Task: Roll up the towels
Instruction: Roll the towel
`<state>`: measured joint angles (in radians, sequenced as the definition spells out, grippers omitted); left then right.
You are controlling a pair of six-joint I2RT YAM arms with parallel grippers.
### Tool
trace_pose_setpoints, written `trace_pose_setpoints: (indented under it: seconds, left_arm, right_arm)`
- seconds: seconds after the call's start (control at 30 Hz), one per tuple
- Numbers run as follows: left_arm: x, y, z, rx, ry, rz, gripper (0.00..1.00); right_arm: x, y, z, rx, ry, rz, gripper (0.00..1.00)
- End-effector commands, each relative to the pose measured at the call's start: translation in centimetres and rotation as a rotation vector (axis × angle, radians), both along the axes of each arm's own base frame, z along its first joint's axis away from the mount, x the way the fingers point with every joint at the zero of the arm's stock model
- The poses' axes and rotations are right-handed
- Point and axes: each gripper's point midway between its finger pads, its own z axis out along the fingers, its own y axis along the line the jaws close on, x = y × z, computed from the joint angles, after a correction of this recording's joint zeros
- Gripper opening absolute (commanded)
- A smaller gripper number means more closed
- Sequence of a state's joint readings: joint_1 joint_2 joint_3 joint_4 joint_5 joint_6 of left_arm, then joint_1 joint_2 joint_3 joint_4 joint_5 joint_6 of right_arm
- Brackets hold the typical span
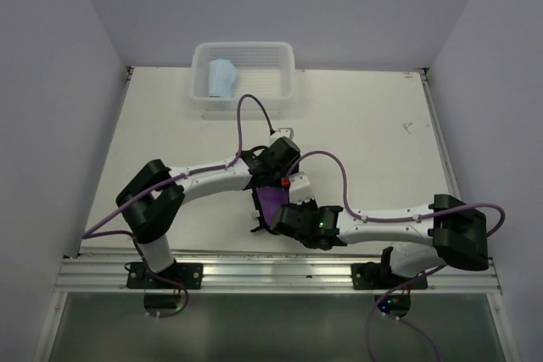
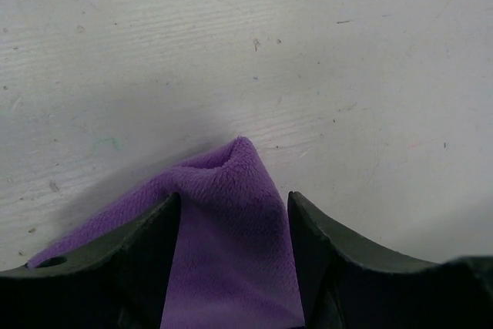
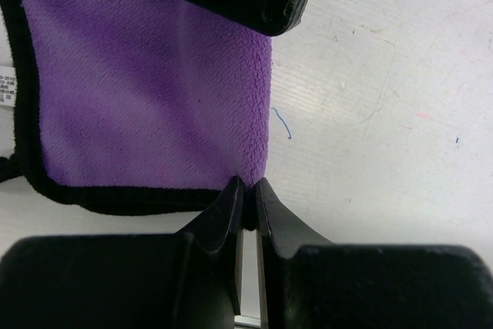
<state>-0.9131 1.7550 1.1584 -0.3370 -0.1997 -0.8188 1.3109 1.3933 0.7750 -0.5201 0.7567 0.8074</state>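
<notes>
Shows a purple towel (image 1: 271, 203) at the lower centre of the overhead view, lying on the white table (image 1: 382, 142) between the two grippers. Shows, in the right wrist view, its purple face up, with a black hem along the left and bottom edges and a small white label (image 3: 6, 90) at the left edge. Has the right gripper (image 3: 248, 184) pressed together on the bottom right corner of that cloth, right at the hem. Has the left gripper (image 2: 235, 199) spread, one finger on each side of a raised peak of purple cloth; cannot tell whether squeezing it. Puts the blue towel (image 1: 222, 78) as a bundle in the left part of a white basket (image 1: 284, 95) at top centre, well apart from the purple one.
</notes>
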Motion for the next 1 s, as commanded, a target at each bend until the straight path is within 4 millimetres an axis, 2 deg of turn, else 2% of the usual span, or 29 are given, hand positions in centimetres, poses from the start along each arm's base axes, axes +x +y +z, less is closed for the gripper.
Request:
trace_pose_setpoints:
  seconds: [0.0, 0.27, 0.67, 0.83, 0.97]
  left_arm:
    - [0.6, -0.6, 1.5, -0.009, -0.037, -0.002, 0.61]
    - [0.5, -0.6, 1.3, -0.010, -0.026, -0.005, 0.57]
    - [0.9, -1.2, 0.3, -0.014, -0.020, 0.004, 0.50]
    - [1.0, -1.3, 0.2, -0.016, -0.025, 0.008, 0.44]
    - [1.2, -1.4, 0.2, -0.017, -0.030, 0.014, 0.33]
  right_arm:
    - [0.8, 0.3, 0.8, 0.025, -0.058, -0.046, 0.00]
    - [0.8, 0.3, 0.3, 0.016, -0.058, -0.060, 0.00]
    - [1.0, 0.5, 0.6, 0.013, -0.071, -0.057, 0.00]
    - [1.1, 0.7, 0.5, -0.009, -0.073, -0.054, 0.00]
    - [1.0, 0.7, 0.4, -0.021, -0.075, -0.055, 0.00]
